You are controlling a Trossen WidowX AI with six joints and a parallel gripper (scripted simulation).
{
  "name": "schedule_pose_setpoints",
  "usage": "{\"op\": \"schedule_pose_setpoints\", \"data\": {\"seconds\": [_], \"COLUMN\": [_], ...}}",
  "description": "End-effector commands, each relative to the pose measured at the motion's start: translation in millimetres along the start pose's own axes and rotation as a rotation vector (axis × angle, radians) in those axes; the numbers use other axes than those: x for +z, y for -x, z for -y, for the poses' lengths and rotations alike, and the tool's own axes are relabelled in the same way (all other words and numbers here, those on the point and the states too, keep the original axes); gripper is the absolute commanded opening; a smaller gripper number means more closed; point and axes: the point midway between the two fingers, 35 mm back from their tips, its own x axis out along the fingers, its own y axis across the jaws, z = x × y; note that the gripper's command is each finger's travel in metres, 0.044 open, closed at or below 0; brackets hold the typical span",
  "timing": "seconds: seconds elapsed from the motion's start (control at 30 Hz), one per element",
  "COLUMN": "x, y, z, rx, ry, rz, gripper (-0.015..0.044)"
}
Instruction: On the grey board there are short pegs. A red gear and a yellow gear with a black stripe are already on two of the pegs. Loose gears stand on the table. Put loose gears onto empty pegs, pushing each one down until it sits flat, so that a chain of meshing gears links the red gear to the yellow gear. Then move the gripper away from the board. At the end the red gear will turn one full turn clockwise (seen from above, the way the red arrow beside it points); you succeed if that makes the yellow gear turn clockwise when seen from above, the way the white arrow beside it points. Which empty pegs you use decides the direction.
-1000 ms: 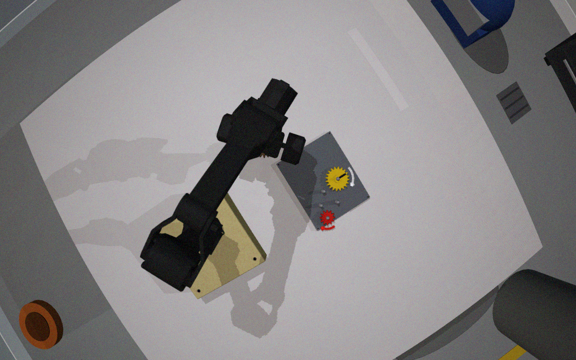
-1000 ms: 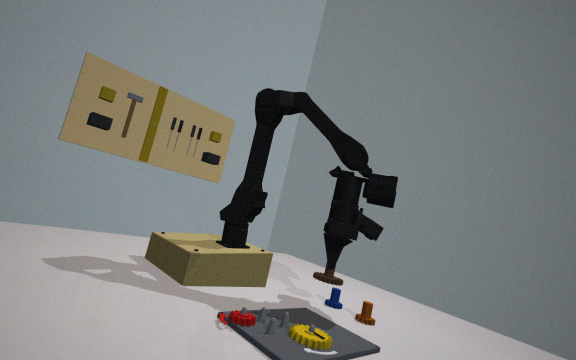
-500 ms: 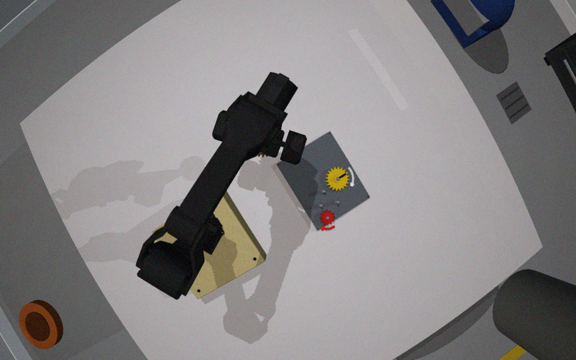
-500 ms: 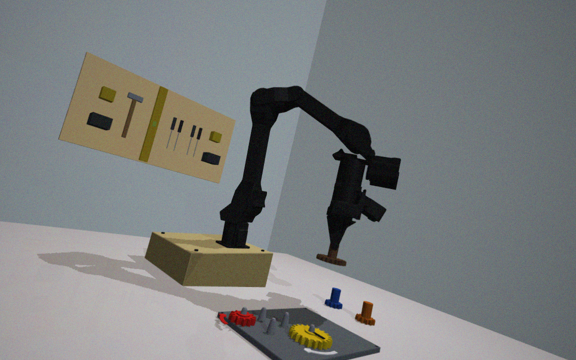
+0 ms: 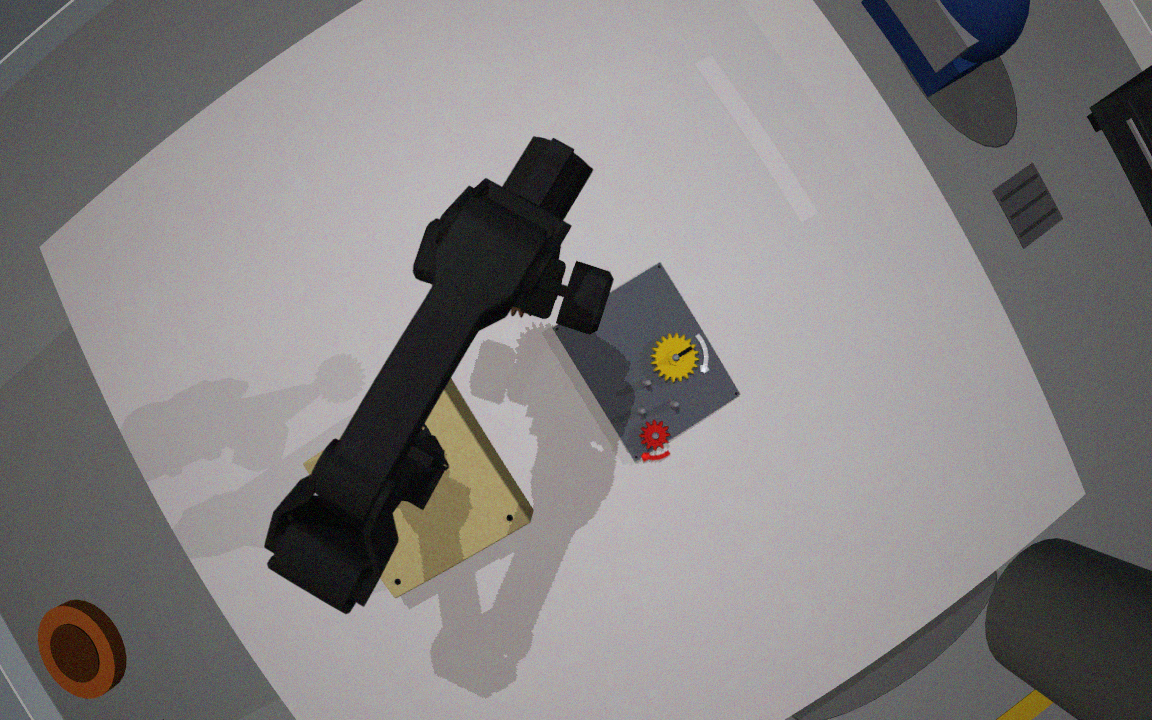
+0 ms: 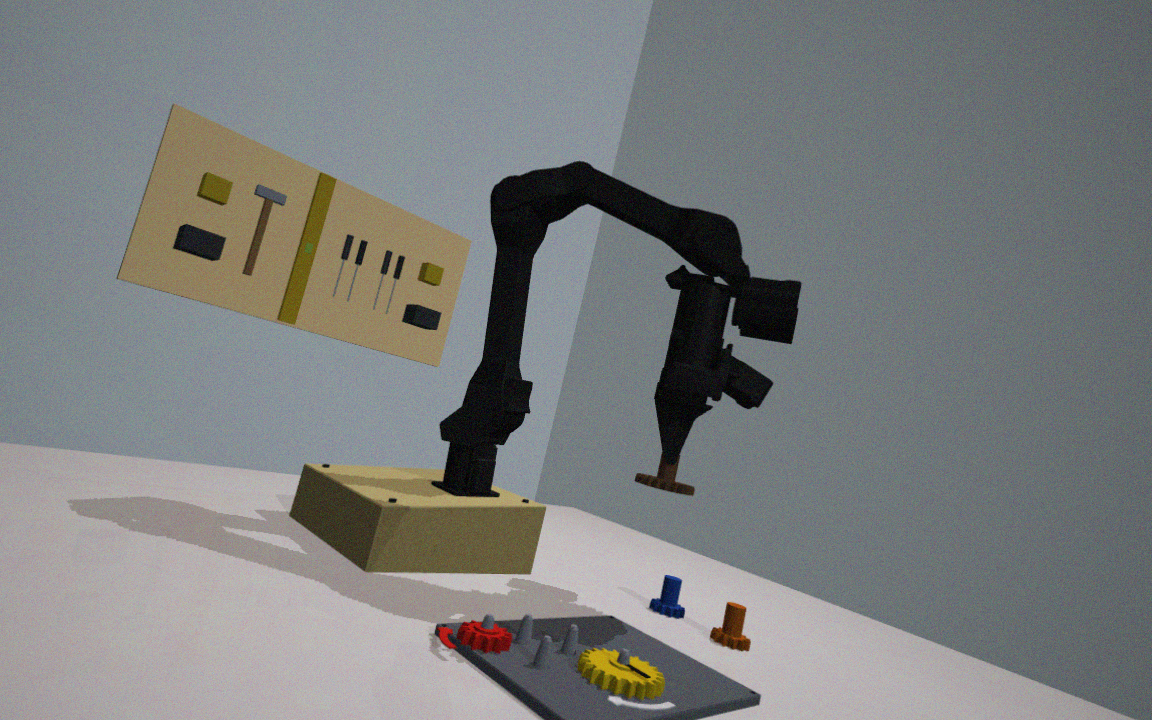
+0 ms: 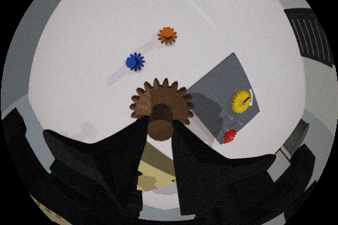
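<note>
Three empty pegs [image 5: 674, 405] [image 6: 570, 639] stand between red gear [image 5: 654, 435] [image 6: 484, 636] [image 7: 229, 136] and yellow gear [image 5: 670, 357] [image 6: 620, 673] [image 7: 241, 102] on the grey board [image 5: 643, 304] [image 6: 687, 685] [image 7: 222, 74]; no link is placed. Claw [image 6: 669, 460] [image 7: 160, 122] is closed on the stem of the large brown gear [image 6: 665, 484] [image 7: 169, 98], aloft, beside the board as judged from the wrist view. Blue gear [image 6: 669, 601] [image 7: 135, 62] and orange gear [image 6: 731, 630] [image 7: 167, 35] stand loose on the surface [image 5: 831, 447] [image 6: 204, 644] [image 7: 105, 24]. Remaining: peg choice, seating, meshing, withdrawal.
</note>
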Motion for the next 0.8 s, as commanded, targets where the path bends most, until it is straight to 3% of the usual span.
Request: {"op": "schedule_pose_setpoints", "data": {"seconds": [0.0, 0.77], "x": [-0.6, 3.6], "y": [2.1, -12.6], "z": [1.4, 47.0], "rx": [-0.002, -0.008], "ry": [-0.007, -0.053], "rz": [0.001, 0.015], "gripper": [0.0, 0.0]}}
